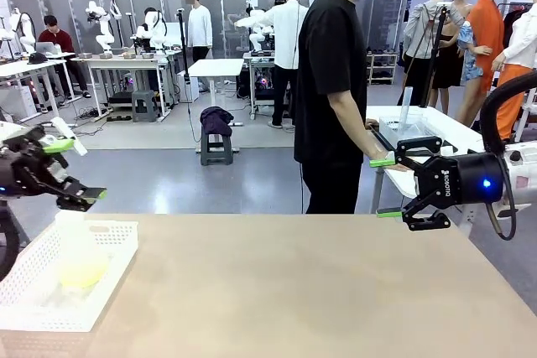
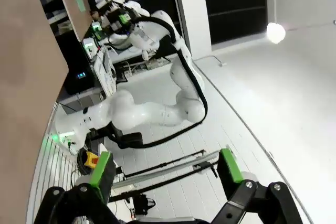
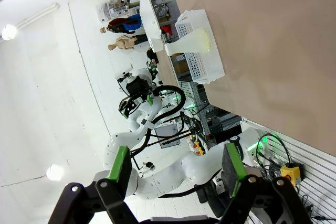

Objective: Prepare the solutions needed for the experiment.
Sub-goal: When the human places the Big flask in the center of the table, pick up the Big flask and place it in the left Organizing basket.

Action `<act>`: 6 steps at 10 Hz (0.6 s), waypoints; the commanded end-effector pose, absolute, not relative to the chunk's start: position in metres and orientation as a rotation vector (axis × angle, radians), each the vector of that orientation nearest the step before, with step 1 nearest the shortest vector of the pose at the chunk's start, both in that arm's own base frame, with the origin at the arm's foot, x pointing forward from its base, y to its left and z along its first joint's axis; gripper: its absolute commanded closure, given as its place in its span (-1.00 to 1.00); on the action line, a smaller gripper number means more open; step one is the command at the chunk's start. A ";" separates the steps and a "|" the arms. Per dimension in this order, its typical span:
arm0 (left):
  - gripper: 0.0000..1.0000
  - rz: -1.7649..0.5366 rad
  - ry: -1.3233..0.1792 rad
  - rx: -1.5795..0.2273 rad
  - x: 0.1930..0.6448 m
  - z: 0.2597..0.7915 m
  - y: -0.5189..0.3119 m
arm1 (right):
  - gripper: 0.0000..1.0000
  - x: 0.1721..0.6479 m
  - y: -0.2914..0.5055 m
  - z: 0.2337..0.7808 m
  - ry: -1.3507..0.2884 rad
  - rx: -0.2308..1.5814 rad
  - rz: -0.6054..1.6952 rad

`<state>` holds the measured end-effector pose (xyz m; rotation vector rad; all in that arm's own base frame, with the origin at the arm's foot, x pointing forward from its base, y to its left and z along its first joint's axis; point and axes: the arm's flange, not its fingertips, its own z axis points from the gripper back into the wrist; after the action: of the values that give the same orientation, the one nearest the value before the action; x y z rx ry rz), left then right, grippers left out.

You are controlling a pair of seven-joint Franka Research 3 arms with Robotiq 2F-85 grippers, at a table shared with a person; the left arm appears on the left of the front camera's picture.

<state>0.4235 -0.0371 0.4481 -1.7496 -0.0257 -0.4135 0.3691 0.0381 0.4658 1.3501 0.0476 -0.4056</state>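
From where I'm driving this, the left gripper [image 1: 74, 171] is hanging up off the surface [image 1: 319, 291] with its jaws spread wide and nothing between them; its own camera just looks through the gap at the right arm [image 2: 152, 111] across the way. Right below and a touch ahead of those jaws sits a white perforated basket [image 1: 109, 245] at the surface's left edge, and inside it there's a translucent flask [image 1: 77, 256] standing upright with the solutions [image 1: 82, 272] showing as a pale yellow-green band in its round bottom. The right gripper [image 1: 388, 186] is way off on the other side, well apart from the basket, turned sideways so its jaws point left toward the middle, open almost all the way and empty too. Through its wrist camera I can see the basket and flask far off past the green pads [image 3: 119, 162]. A person in a black shirt [image 1: 331, 90] stands just beyond the right jaws at the far edge.
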 end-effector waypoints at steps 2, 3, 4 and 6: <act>-1.00 -0.315 -0.077 -1.736 0.433 0.460 -0.038 | -0.75 0.368 0.039 0.468 0.047 1.364 -0.412; -1.00 -0.315 -0.078 -1.747 0.435 0.464 -0.037 | -0.75 0.368 0.039 0.468 0.047 1.364 -0.412; -1.00 -0.348 -0.087 -1.742 0.438 0.464 -0.036 | -0.75 0.368 0.039 0.468 0.047 1.364 -0.412; -1.00 -0.350 -0.078 -1.738 0.434 0.452 -0.034 | -0.75 0.368 0.039 0.468 0.047 1.364 -0.412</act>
<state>0.4354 -0.0334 0.4523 -1.7402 -0.0823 -0.3484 0.3691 0.0381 0.4658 1.3502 0.0476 -0.4056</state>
